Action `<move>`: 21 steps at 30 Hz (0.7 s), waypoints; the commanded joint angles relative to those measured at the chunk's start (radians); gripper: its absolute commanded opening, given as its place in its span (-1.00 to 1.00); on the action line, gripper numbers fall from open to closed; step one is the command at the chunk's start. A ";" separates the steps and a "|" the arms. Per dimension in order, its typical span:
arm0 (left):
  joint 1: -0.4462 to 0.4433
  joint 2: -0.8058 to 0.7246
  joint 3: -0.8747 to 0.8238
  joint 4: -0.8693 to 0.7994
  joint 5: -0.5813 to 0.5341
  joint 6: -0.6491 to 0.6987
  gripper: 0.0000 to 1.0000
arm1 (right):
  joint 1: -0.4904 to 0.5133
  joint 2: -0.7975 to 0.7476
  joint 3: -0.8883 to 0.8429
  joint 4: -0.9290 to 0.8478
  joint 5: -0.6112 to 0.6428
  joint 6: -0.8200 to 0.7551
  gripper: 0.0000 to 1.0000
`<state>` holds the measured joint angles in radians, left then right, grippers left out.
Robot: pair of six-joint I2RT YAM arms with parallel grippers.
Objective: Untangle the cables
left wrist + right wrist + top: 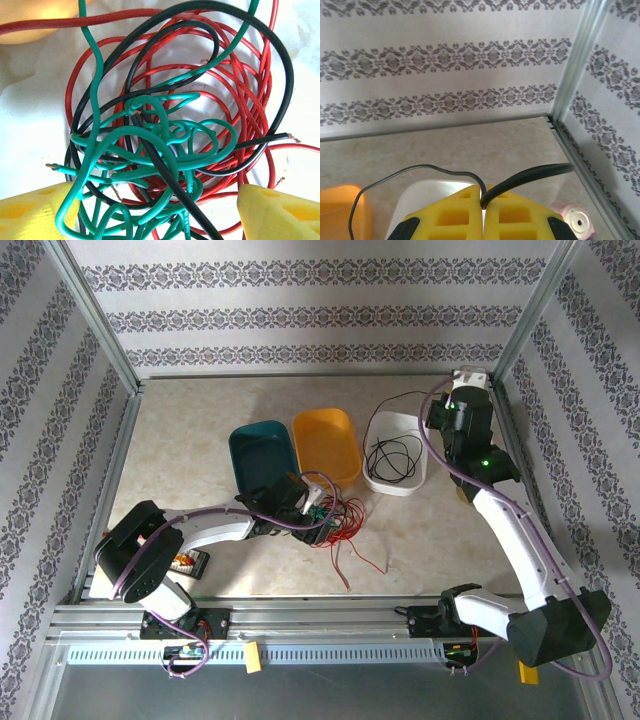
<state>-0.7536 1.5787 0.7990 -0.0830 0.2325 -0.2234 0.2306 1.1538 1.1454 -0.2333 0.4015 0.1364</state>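
top: overhead, whole table | left wrist: close above cables | right wrist: facing back wall

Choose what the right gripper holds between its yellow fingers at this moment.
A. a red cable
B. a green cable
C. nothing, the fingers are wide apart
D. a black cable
D: in the right wrist view the right gripper is shut, and a thin black cable comes out from between its closed tips.
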 commanded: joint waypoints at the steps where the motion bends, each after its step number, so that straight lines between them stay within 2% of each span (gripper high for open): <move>1: -0.018 -0.022 0.022 -0.034 0.010 -0.001 0.65 | -0.008 0.013 -0.035 0.003 0.114 0.032 -1.00; 8: -0.018 -0.025 0.023 -0.040 0.012 0.004 0.66 | -0.031 0.061 -0.052 -0.045 0.245 0.028 -1.00; 13: -0.018 -0.026 0.023 -0.043 0.011 0.001 0.67 | -0.053 0.108 -0.058 -0.064 0.252 0.056 -1.00; 21: -0.020 -0.027 0.023 -0.046 0.011 0.000 0.67 | -0.045 0.245 -0.003 -0.130 0.070 0.084 -1.00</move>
<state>-0.7536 1.5787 0.7990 -0.0982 0.2325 -0.2234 0.1852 1.3533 1.1038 -0.3141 0.5491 0.1909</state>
